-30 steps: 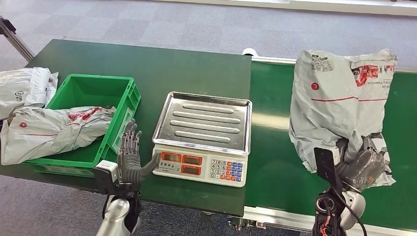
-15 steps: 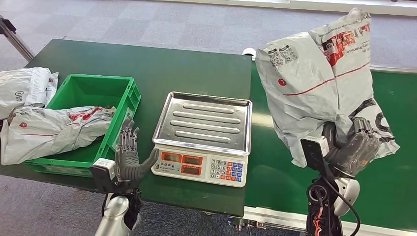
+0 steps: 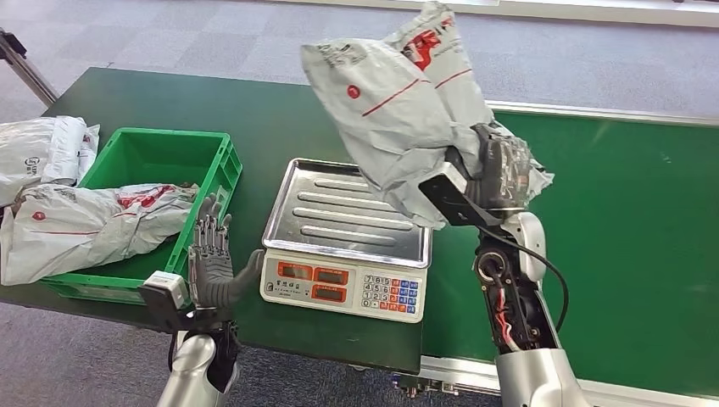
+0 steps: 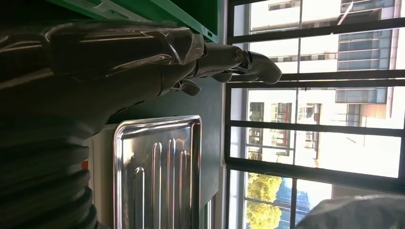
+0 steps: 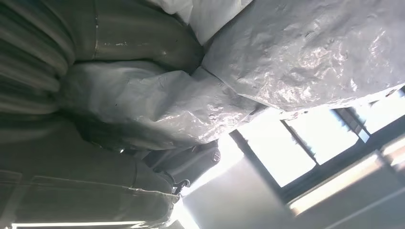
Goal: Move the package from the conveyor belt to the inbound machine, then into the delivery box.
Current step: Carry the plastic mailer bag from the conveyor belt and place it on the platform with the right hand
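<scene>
The right robot hand grips the package by its lower end above the scale; its long axis slants up toward the far left. The bag hides most fingers. The left robot hand stands open beside the crate.

Bright, even; backlit wrist-view glare

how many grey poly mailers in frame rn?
3. One held up by the right robot hand above the scale: package. One draped over the green bin. One on the table's left edge. More may be hidden beneath.
</scene>
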`<move>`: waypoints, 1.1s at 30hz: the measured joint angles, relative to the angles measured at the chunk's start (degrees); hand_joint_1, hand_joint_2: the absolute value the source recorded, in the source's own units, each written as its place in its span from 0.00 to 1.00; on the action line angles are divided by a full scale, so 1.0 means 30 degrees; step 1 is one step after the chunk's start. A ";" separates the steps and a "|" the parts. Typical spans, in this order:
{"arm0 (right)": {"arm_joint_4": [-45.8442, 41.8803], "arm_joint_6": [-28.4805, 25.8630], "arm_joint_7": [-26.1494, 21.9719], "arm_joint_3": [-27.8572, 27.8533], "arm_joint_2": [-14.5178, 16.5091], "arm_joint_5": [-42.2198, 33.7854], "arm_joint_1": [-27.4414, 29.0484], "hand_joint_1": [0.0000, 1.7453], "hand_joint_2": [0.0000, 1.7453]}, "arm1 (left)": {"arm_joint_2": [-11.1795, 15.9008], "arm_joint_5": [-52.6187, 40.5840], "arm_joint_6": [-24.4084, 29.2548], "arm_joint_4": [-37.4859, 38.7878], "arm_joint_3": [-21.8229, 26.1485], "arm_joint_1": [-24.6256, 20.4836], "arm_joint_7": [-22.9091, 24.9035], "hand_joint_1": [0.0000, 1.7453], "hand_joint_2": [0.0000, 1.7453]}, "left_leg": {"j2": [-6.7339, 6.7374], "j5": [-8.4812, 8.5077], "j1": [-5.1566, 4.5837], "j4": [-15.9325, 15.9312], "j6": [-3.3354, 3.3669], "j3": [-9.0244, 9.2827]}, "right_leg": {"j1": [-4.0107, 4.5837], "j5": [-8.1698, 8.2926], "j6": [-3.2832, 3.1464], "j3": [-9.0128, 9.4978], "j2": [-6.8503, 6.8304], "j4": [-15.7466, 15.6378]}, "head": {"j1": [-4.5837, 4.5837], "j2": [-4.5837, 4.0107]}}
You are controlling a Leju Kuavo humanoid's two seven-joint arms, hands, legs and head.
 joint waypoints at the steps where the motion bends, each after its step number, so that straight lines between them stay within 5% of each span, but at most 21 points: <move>1: 0.0987 0.0199 0.0187 0.0623 0.0022 0.0445 -0.0682 1.00 1.00 | 0.0011 0.0042 -0.0002 -0.0009 0.0029 -0.0014 0.0000 0.00 1.00 | -0.0005 0.0000 0.0000 0.0000 0.0000 -0.0002 | 0.0000 0.0000 0.0000 -0.0001 -0.0003 0.0000 | 0.0005 0.0000; 8: 0.6871 0.2187 0.0967 0.4494 0.0722 0.2573 -0.3421 1.00 1.00 | 0.0066 0.0144 -0.0002 -0.0158 0.0144 0.0045 0.0000 0.00 1.00 | -0.0059 -0.0001 0.0002 0.0001 0.0000 -0.0016 | 0.0001 -0.0006 0.0003 -0.0011 -0.0043 0.0000 | 0.0004 0.0000; 18: 0.9698 0.2721 0.1480 0.6315 0.1102 0.3232 -0.4487 1.00 1.00 | 0.0120 0.0175 -0.0007 -0.0344 0.0148 0.0279 0.0000 0.00 1.00 | -0.0069 -0.0002 -0.0002 0.0003 0.0001 -0.0021 | -0.0003 -0.0005 0.0005 -0.0012 -0.0053 -0.0003 | 0.0005 0.0000; 25: 1.1252 0.3723 0.4692 0.7283 0.1231 0.3755 -0.5157 1.00 1.00 | 0.0124 0.0186 0.0015 -0.0517 0.0053 0.0522 0.0000 0.00 1.00 | -0.0069 -0.0002 0.0001 0.0003 0.0001 -0.0019 | 0.0000 -0.0005 0.0003 -0.0018 -0.0052 -0.0003 | 0.0005 0.0000; 26: 1.1438 0.3898 0.5133 0.7358 0.1226 0.3775 -0.5162 0.87 1.00 | 0.0126 0.0186 0.0015 -0.0517 0.0029 0.0525 0.0000 0.00 1.00 | -0.0068 -0.0002 0.0000 0.0003 0.0001 -0.0019 | 0.0000 -0.0005 0.0003 -0.0018 -0.0052 -0.0003 | 0.0005 0.0000; 29: 1.1897 0.4132 0.6138 0.7521 0.1173 0.3748 -0.5081 0.12 1.00 | 0.0131 0.0187 0.0055 -0.0517 -0.0026 0.0524 0.0000 0.00 1.00 | -0.0066 -0.0002 -0.0002 0.0004 0.0001 -0.0018 | -0.0002 -0.0005 0.0004 -0.0019 -0.0051 -0.0005 | 0.0005 0.0000; 30: 1.1980 0.3947 0.6293 0.7541 0.1138 0.3598 -0.5019 0.00 1.00 | 0.0137 0.0195 0.0082 -0.0517 -0.0040 0.0525 0.0000 0.00 1.00 | -0.0067 -0.0002 -0.0002 0.0004 0.0001 -0.0019 | -0.0003 -0.0005 0.0004 -0.0019 -0.0051 -0.0005 | 0.0007 0.0000; 33: 1.2059 0.2544 0.5879 0.7424 0.1042 0.2445 -0.4877 0.00 1.00 | 0.0160 0.0217 0.0166 -0.0508 -0.0120 0.0522 0.0000 0.00 1.00 | -0.0062 -0.0002 -0.0003 0.0005 0.0001 -0.0019 | -0.0003 -0.0004 0.0004 -0.0020 -0.0048 -0.0005 | 0.0005 0.0000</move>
